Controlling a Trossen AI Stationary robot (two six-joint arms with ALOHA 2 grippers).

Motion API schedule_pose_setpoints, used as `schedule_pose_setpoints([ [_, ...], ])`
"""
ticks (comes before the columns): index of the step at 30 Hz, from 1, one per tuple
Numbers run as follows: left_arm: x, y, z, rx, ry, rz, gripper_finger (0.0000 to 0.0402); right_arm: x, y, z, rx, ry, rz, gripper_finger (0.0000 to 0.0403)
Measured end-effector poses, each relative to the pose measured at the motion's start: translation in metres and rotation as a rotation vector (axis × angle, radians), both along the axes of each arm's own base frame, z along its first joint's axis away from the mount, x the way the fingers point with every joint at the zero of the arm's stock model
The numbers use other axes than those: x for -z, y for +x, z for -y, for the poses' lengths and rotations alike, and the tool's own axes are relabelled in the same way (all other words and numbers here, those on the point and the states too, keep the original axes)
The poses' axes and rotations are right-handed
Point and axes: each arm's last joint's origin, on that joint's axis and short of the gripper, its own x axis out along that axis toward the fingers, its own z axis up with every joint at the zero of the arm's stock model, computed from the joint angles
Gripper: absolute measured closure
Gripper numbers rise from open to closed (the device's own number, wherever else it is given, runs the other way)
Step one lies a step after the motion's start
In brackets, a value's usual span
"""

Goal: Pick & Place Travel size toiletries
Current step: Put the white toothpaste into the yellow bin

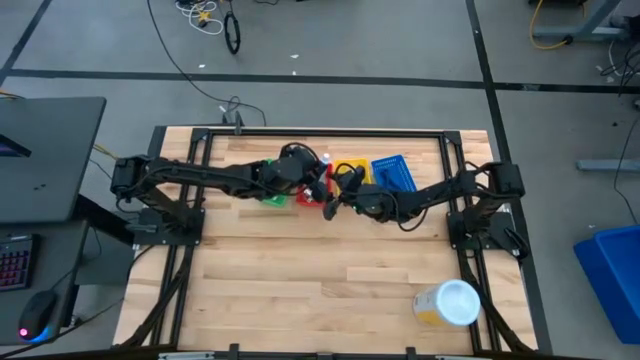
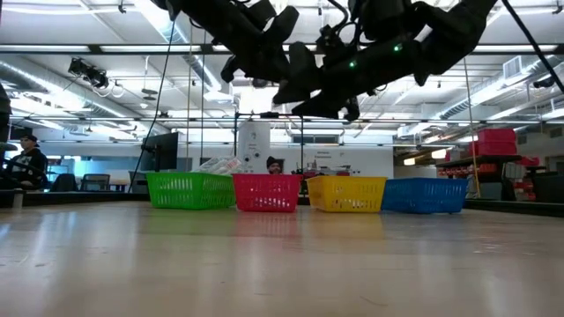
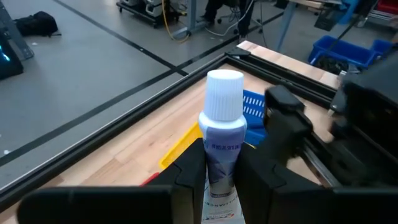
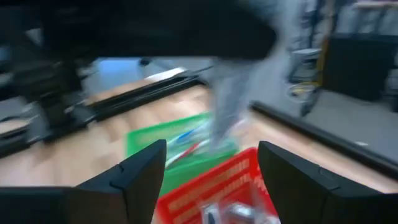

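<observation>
My left gripper [image 3: 222,177] is shut on a small white-blue tube [image 3: 222,127] with a white cap [image 1: 325,158], held in the air over the row of baskets. That row stands at the table's far middle: green [image 2: 191,189], red [image 2: 266,192], yellow [image 2: 345,194] and blue [image 2: 425,195]. My right gripper [image 4: 211,180] is open and holds nothing, just on the near side of the red basket [image 4: 217,186] and close to my left gripper [image 1: 318,172]. Thin toothbrushes [image 4: 186,140] lie in the green basket [image 4: 168,140], and silvery items [image 4: 233,211] lie in the red one. My left gripper pinches the tube's body [image 3: 221,155] just below the cap, between its two fingers [image 3: 189,171]. The tube runs along the fingers with its capped end sticking out past their tips. It is lifted clear of the baskets and the table.
A large yellow jar [image 1: 447,303] with a white lid stands at the near right of the table. Dark frame rails [image 1: 320,131] run along the table's far edge and sides. Bare wood lies between the baskets and the near edge. People show in the room behind [image 2: 275,165].
</observation>
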Motion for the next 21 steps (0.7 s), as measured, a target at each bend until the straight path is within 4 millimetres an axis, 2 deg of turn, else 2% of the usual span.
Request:
schedule_pose_setpoints([
  [6,0.000,0.000,0.002,-0.017,-0.006,0.012,0.0324,-0.004,0.000,0.008,0.048,-0.005,0.049,0.0163],
  [12,0.000,0.000,0.002,-0.023,-0.009,0.015,0.0324,-0.010,0.002,0.013,-0.060,-0.030,0.081,0.0189],
  [21,-0.001,0.000,0.002,-0.039,-0.043,0.046,0.0323,-0.010,0.002,0.017,-0.050,-0.033,0.079,0.0276],
])
